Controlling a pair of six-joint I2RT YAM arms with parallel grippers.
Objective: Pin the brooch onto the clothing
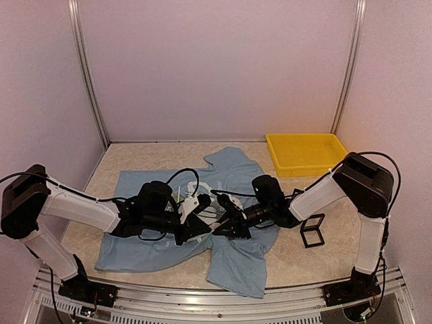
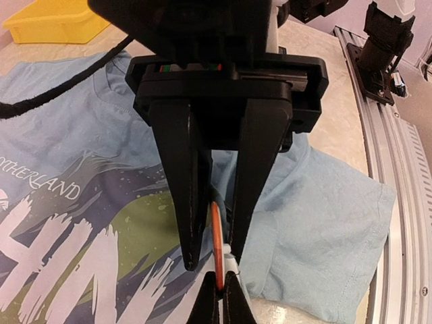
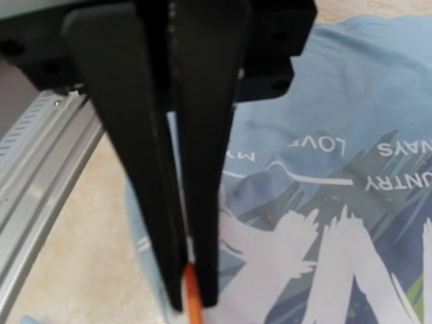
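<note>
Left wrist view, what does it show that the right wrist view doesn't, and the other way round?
Only the left wrist view: the yellow tray, a black cable, and both grippers on the orange brooch, with the right gripper jaws either side of it and the left gripper pinching its lower end. Only the right wrist view: the small upside-down LOVE print. Both: the light blue T-shirt with its white lettering, the brooch's orange edge and the metal rail.

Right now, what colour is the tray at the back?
The tray is yellow; top view.
</note>
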